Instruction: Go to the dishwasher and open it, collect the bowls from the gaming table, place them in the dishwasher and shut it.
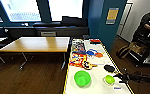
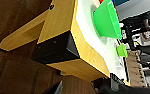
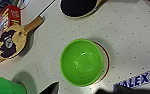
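Bowls sit on the white gaming table [image 1: 98,82]: the smaller bowl [image 1: 109,79] just beside the right gripper [image 1: 121,77], the larger bowl [image 1: 82,78] farther along toward the table's yellow edge. Whether the jaws are released or clenched I cannot tell. Approaching the smaller bowl's rim squarely looks wise. Beside that bowl, blue lettering [image 3: 136,81] ends in "ALEX".

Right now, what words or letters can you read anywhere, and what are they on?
"ALEX", in blue on the gaming table beside the smaller bowl; a first letter is cut off.
Red box: yellow letters, too blurred to read.
Yellow sign on the blue wall: too small to read.
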You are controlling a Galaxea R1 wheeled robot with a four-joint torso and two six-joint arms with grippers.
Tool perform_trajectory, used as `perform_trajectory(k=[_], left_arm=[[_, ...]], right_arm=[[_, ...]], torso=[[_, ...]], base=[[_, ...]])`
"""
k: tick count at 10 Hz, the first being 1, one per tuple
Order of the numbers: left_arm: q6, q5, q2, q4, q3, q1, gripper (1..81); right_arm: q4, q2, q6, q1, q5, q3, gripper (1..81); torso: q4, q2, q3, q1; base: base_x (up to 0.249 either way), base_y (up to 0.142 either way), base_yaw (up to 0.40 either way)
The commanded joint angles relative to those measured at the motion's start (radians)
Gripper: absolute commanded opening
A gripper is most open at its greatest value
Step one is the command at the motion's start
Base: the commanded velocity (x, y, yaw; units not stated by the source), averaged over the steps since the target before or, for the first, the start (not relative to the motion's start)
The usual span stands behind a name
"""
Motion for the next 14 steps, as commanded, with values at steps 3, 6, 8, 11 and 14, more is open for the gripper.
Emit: perform_trajectory(k=[3, 6, 8, 11, 14], left_arm=[[0.004, 0.023, -0.023, 0.005, 0.023, -0.083, 81.1], [0.004, 0.023, -0.019, 0.005, 0.023, -0.083, 81.1], [0.004, 0.023, -0.019, 0.005, 0.018, -0.083, 81.1], [0.004, 0.031, -0.009, 0.004, -0.006, -0.083, 81.1], [0.004, 0.04, 0.002, 0.002, -0.022, -0.083, 81.1]], right_arm=[[0.02, -0.039, -0.004, 0.147, -0.036, -0.011, 81.1], [0.017, -0.044, -0.004, 0.17, -0.038, -0.023, 81.1], [0.014, -0.042, -0.004, 0.204, -0.041, -0.035, 81.1], [0.011, -0.018, -0.004, 0.213, -0.041, -0.079, 81.1], [0.019, 0.045, -0.004, 0.187, -0.03, -0.159, 81.1]], torso=[[0.0, 0.0, -0.039, 0.0], [0.0, 0.001, -0.059, 0.001], [0.0, 0.001, -0.06, 0.001], [0.0, 0.001, -0.06, 0.001], [0.0, 0.001, -0.06, 0.001]], base=[[0.0, 0.0, 0.0], [0.0, 0.0, 0.0], [0.0, 0.0, 0.0], [0.0, 0.0, 0.0], [0.0, 0.0, 0.0]])
